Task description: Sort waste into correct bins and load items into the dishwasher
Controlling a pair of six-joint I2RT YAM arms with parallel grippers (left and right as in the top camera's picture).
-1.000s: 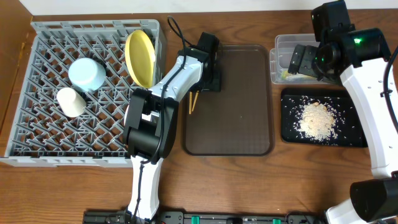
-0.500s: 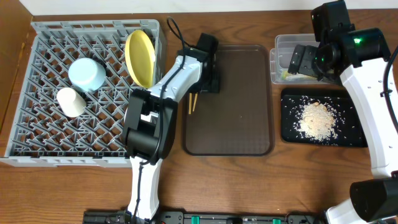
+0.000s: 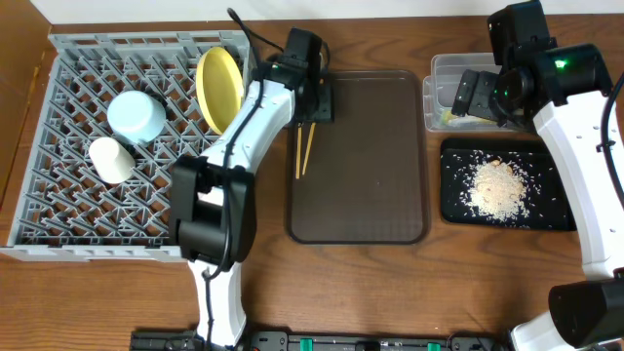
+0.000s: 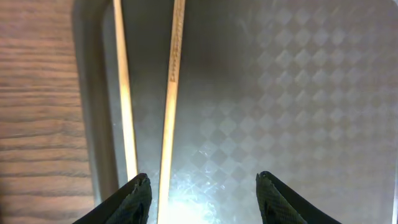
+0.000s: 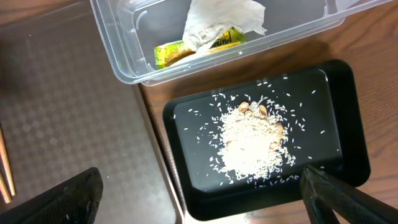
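The grey dish rack (image 3: 58, 210) fills the left of the tabletop (image 3: 117, 292). It holds a yellow plate (image 3: 219, 88) standing on edge, a blue bowl (image 3: 136, 115) and a cream cup (image 3: 110, 159). Just beside it lies a brown serving tray (image 3: 380, 185). The left pincer (image 4: 205, 199) hovers over the tray's left edge, released and empty, above two chopsticks (image 4: 171, 93) lying there. On the right, the black tray (image 5: 348, 112) carries rice scraps (image 5: 252, 140), with the right pincer (image 5: 202, 186) spread wide and empty near it. The clear tub (image 5: 124, 62) holds white paper (image 5: 217, 22) and a yellow wrapper (image 5: 171, 53).
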